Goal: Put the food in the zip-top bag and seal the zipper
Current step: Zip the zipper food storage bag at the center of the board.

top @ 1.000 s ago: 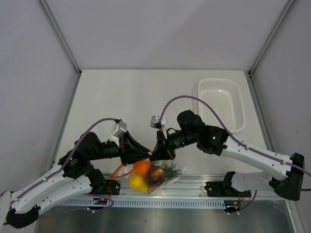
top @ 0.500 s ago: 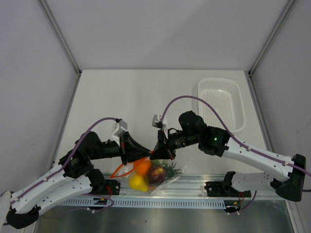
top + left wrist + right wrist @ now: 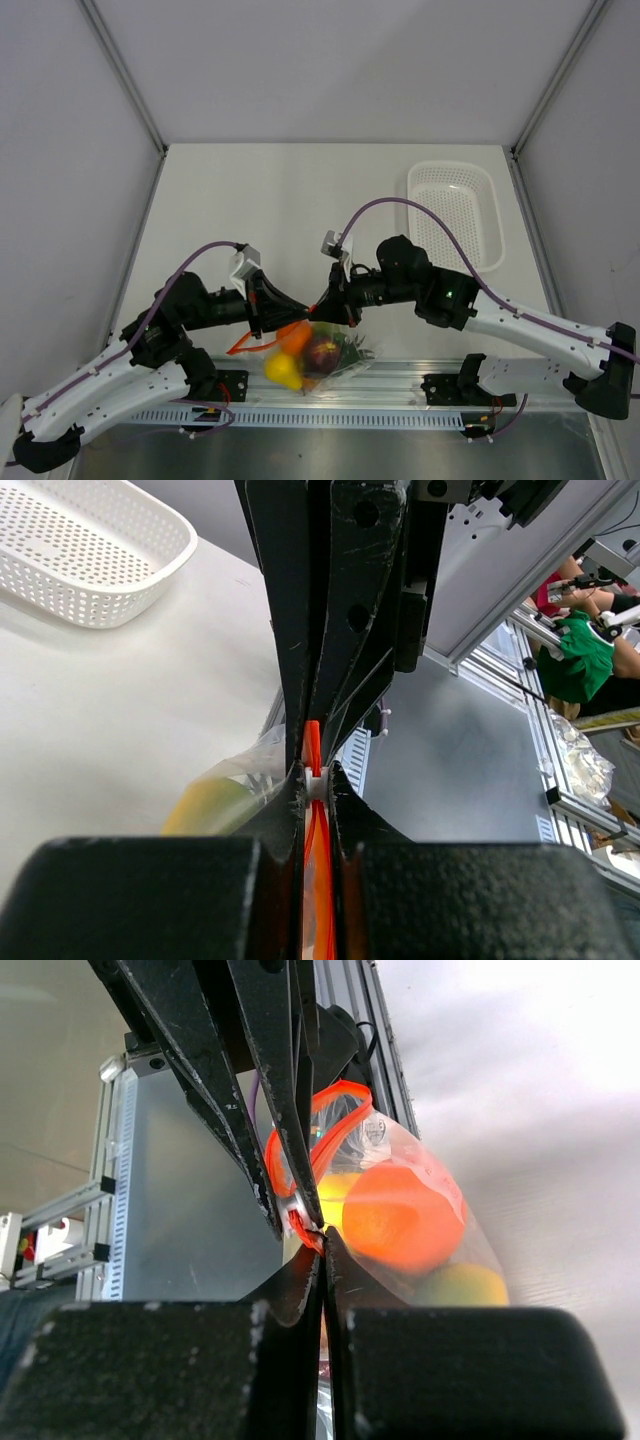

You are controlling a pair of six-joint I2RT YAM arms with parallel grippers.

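Left claw (image 3: 298,318) and right claw (image 3: 324,312) meet tip to tip, pinching the zip-top bag (image 3: 350,355) holding an orange (image 3: 295,338), yellow pear (image 3: 283,372) and dark red fruit (image 3: 322,355); white basket (image 3: 455,215) sits far right.

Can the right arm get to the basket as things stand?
Probably not yet: the right gripper is shut on the zipper, beside the left gripper. The way over to the basket looks free.

Pale matte table (image 3: 300,200), boxed in by plain grey-white panels (image 3: 340,60) at the far, left and right edges. Slim metal posts (image 3: 125,75) slanting up from both far corners. Along the near edge, a slotted aluminium rail (image 3: 400,380), then a grey metal sheet (image 3: 330,455). Soft, even light with faint shadows only.
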